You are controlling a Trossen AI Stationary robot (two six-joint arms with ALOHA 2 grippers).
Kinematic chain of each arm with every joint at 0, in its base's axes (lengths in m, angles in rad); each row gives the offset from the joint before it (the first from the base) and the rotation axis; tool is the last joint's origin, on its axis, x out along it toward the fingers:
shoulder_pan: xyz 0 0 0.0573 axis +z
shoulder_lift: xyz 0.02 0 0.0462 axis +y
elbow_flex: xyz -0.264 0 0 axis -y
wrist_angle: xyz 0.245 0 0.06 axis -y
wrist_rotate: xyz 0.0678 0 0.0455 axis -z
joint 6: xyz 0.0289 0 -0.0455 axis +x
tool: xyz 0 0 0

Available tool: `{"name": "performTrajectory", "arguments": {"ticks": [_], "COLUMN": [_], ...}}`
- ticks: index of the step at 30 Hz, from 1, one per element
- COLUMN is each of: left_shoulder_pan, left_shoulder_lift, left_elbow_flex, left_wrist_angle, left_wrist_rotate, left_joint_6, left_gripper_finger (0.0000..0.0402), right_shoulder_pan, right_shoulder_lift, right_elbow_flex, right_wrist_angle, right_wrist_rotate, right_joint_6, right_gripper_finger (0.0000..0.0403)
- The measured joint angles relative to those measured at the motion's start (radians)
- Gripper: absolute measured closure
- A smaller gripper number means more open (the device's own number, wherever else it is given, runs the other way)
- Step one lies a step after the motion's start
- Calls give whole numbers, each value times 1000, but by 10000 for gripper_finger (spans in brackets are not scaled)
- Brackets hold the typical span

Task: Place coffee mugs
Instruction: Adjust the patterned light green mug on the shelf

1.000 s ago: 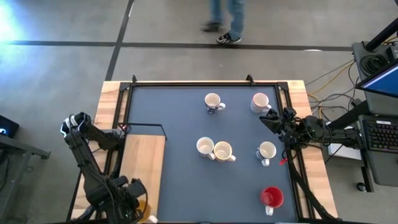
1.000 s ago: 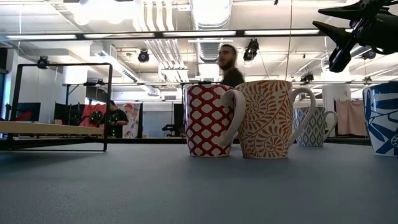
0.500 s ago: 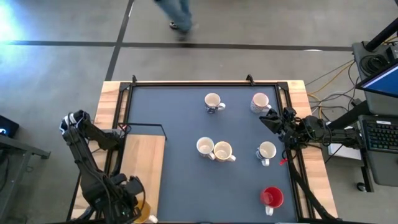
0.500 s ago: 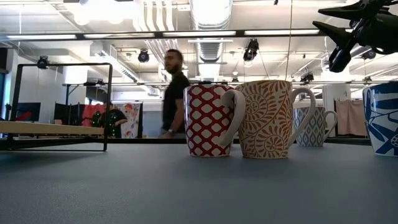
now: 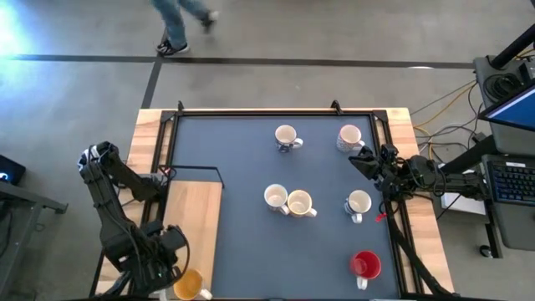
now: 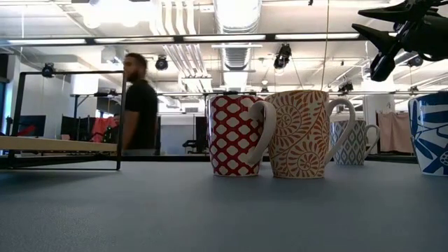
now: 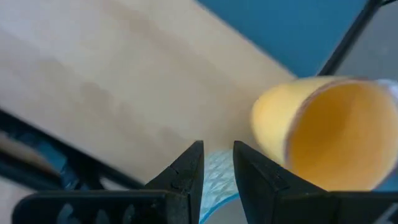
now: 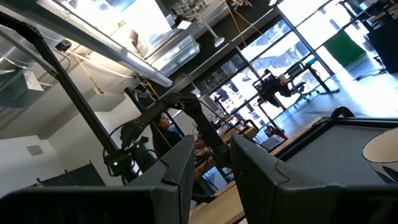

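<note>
Holding nothing, near an orange mug [image 5: 187,285], the left gripper [image 5: 167,269] sits at the lower left of the high view, over the bottom edge of a light wooden board [image 5: 191,226]. In the left wrist view its fingers [image 7: 186,169] are slightly parted, with a pale, blue-rimmed mug beyond them, and the orange mug [image 7: 323,134] lies tilted with its mouth facing the camera; nothing shows inside.

The right gripper [image 5: 359,159] hovers at the right of the high view, above the dark table mat [image 5: 242,167], its fingers parted and holding nothing. It hangs between a white mug [image 5: 349,137] just above it in the frame and another white mug [image 5: 359,203] below it.

Near the top centre stands one more white mug [image 5: 287,136]. In the middle, two mugs touch: a red-patterned one [image 6: 234,134] and a cream one with orange swirls [image 6: 302,133]. A red mug [image 5: 365,265] stands at the lower right. All show no contents from above.

A person [image 6: 140,105] walks in the room behind the table.
</note>
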Motion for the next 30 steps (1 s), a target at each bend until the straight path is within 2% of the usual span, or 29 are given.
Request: {"name": "performTrajectory", "arguments": {"ticks": [9,19,30], "left_shoulder_pan": [-22,-61,-75], "left_shoulder_lift": [0,0,1], "left_elbow_flex": [-3,-14,-70], "left_wrist_angle": [-86,-79,45], "left_wrist_rotate": [101,171,195], "left_joint_6": [-17,-58,-76], "left_gripper_finger": [333,333,333], "right_shoulder_pan": [0,0,0], "right_shoulder_lift": [0,0,0], "right_elbow_flex": [0,0,0], "right_wrist_angle": [0,0,0], "right_wrist_rotate": [0,0,0], "right_joint_6": [0,0,0], "right_gripper_finger": [310,310,310]}}
